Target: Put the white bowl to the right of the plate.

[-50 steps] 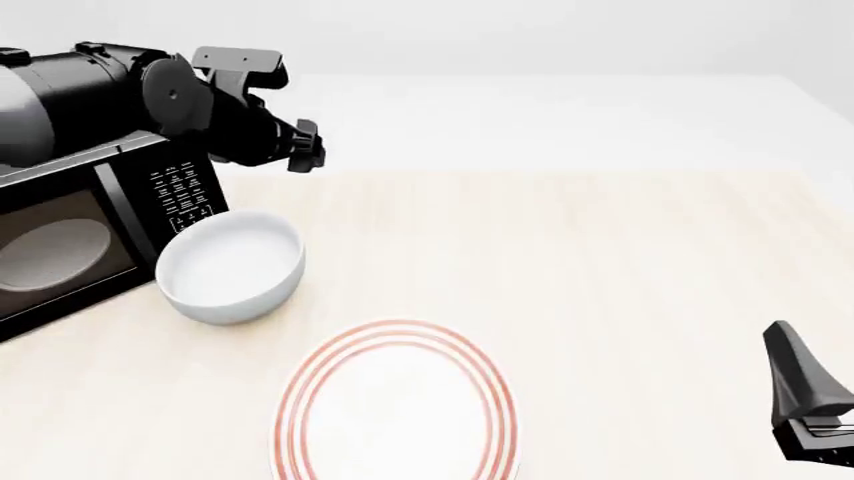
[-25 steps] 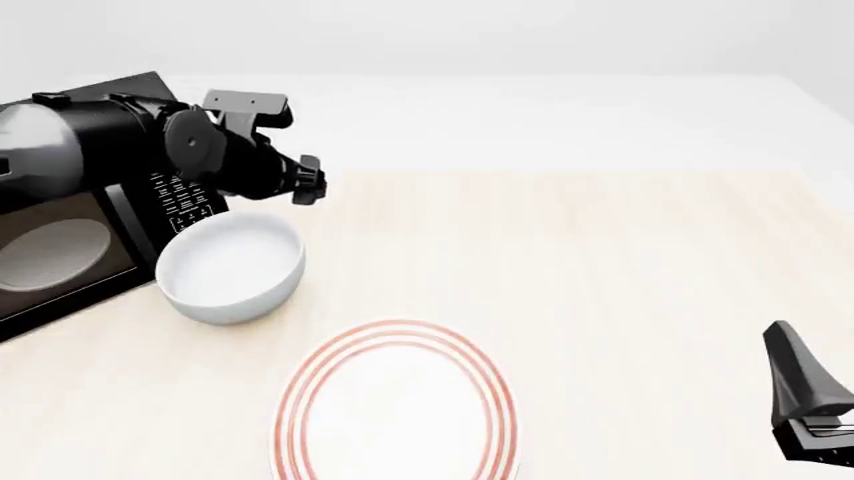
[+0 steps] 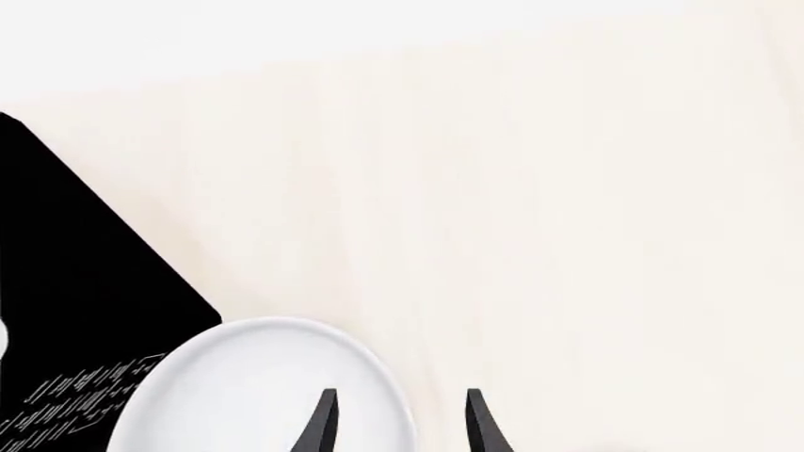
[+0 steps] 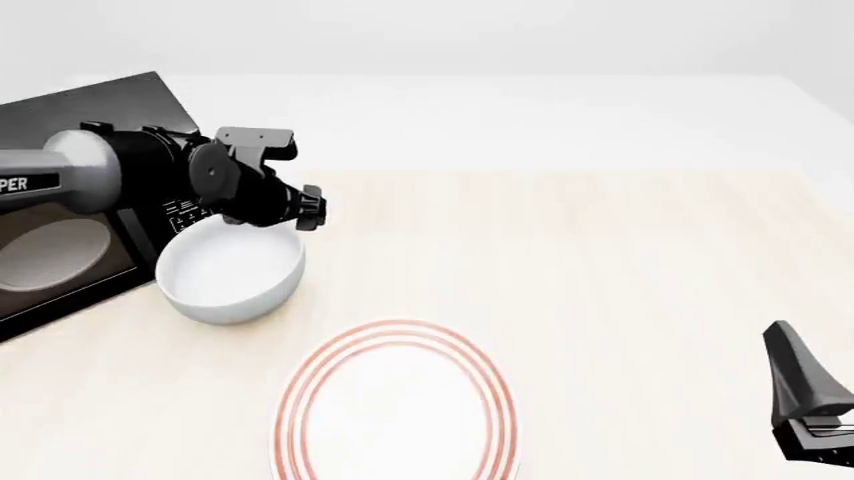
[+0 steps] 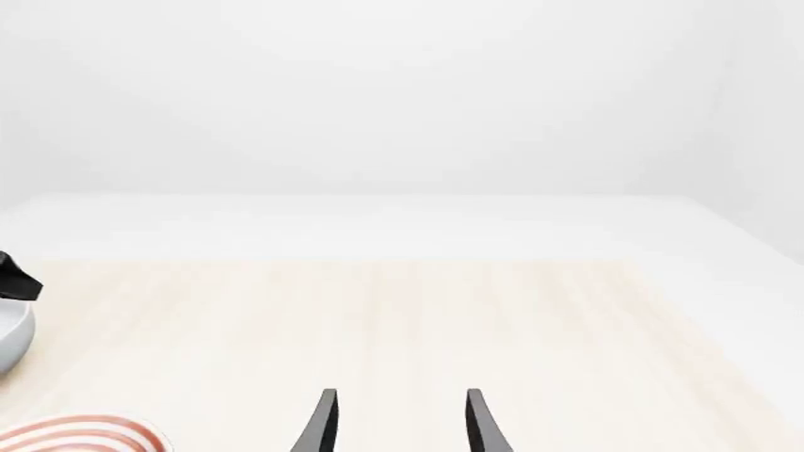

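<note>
The white bowl (image 4: 230, 272) stands upright on the table at the left, just in front of the microwave. The plate (image 4: 396, 402), flat with two red rings, lies nearer and to the bowl's right. My left gripper (image 4: 284, 216) hangs low over the bowl's far right rim. In the left wrist view it (image 3: 399, 426) is open, one fingertip over the bowl (image 3: 251, 395) and the other outside its rim. My right gripper (image 4: 801, 385) rests at the near right, far from both. In the right wrist view it (image 5: 395, 426) is open and empty, with the plate (image 5: 75, 438) and bowl (image 5: 10, 334) at the edge.
A black microwave (image 4: 67, 240) stands at the far left, close behind the bowl, with a pale oval behind its door; its side shows in the left wrist view (image 3: 75, 282). Bare light wood tabletop (image 4: 627, 290) stretches right of the plate.
My left arm has come down and slightly nearer, bringing its gripper from above the microwave to the bowl's far right rim. Bowl, plate and right gripper have not moved.
</note>
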Controlling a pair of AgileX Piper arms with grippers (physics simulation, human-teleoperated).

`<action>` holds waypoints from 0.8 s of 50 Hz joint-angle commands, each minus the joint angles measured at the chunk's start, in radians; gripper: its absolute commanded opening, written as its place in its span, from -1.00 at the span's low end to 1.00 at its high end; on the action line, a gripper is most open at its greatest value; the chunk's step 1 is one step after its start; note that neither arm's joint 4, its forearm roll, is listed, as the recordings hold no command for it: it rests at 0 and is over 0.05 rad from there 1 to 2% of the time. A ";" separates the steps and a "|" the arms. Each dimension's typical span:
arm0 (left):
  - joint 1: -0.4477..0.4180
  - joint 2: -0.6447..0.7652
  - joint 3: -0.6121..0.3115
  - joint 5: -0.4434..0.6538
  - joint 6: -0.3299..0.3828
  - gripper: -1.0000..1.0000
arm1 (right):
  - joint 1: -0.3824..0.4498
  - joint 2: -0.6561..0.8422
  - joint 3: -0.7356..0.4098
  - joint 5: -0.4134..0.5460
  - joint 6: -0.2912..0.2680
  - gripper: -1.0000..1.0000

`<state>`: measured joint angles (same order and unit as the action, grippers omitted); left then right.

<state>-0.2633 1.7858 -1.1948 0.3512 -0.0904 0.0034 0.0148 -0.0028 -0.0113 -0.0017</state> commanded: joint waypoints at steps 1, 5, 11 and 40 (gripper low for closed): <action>0.031 0.026 0.007 -0.007 0.008 1.00 | 0.000 0.000 0.000 0.000 0.000 1.00; 0.042 0.032 0.014 -0.008 0.012 1.00 | 0.000 0.000 0.000 0.000 0.000 1.00; 0.026 0.040 0.056 -0.052 -0.016 1.00 | 0.000 0.000 0.000 0.000 0.000 1.00; 0.024 0.124 0.075 -0.120 -0.039 1.00 | 0.000 0.000 0.000 0.000 0.000 1.00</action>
<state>-0.2467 1.8760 -1.1304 0.2580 -0.1269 0.0034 0.0148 -0.0028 -0.0113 -0.0017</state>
